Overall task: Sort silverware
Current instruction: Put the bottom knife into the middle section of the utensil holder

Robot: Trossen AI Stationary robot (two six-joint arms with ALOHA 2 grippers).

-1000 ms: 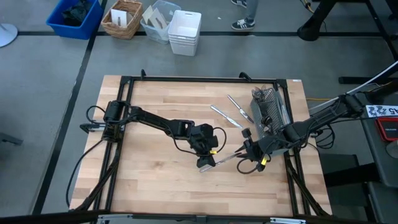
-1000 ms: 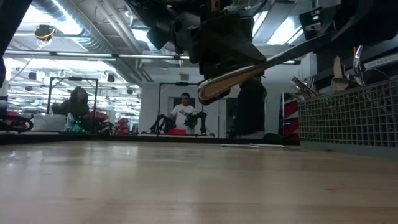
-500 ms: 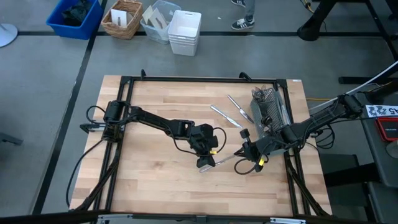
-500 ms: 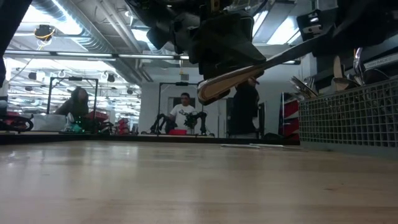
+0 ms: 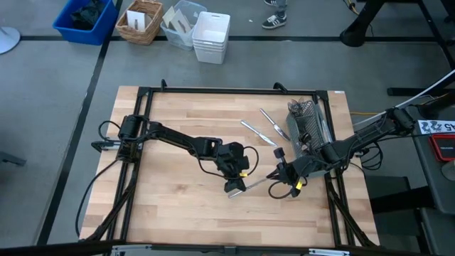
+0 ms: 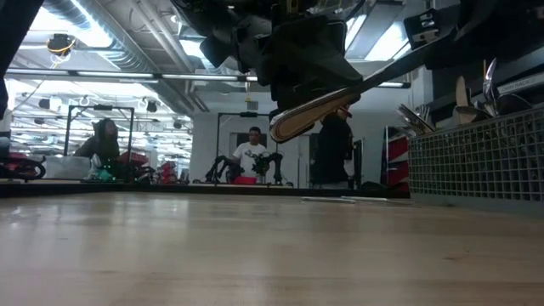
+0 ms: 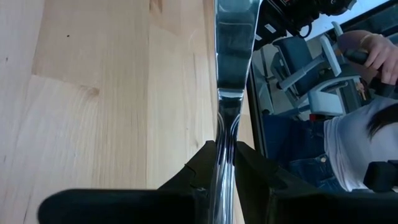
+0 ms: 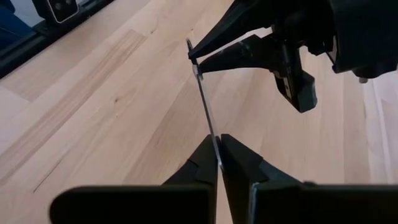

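Note:
One slim shiny piece of silverware (image 5: 256, 183) hangs above the middle of the table, spanning the gap between my two grippers. My left gripper (image 5: 236, 186) is shut on its end nearer the table's left edge, and my right gripper (image 5: 276, 178) is shut on the other end. In the low view its rounded tip (image 6: 287, 125) sticks out past the left gripper. Two more pieces (image 5: 256, 132) (image 5: 273, 122) lie flat on the wood farther back. A dark mesh caddy (image 5: 307, 126) at the right holds several pieces. My left gripper (image 7: 222, 149) pinches the piece's narrow stretch (image 7: 222, 127) between its two fingers, which cross it. The rounded tip pokes out behind the hold. The piece is clear of the table and slopes upward toward my right gripper. My right gripper (image 8: 216, 140) pinches the piece's other end (image 8: 212, 132) between its two fingertips, on the two flat faces, with the piece showing edge-on. The fingers come from the table's right side, slanting down and lying along the piece. The piece is clear of the table.
A black frame (image 5: 213, 91) rims the table. Bins and a basket (image 5: 141, 21) stand on the floor past the far edge. People show in the room behind (image 6: 252, 153). Bare wood (image 5: 178, 206) lies near the front edge.
My right gripper has shut on the piece's end nearer the table's right edge. The piece and my left gripper have kept still.

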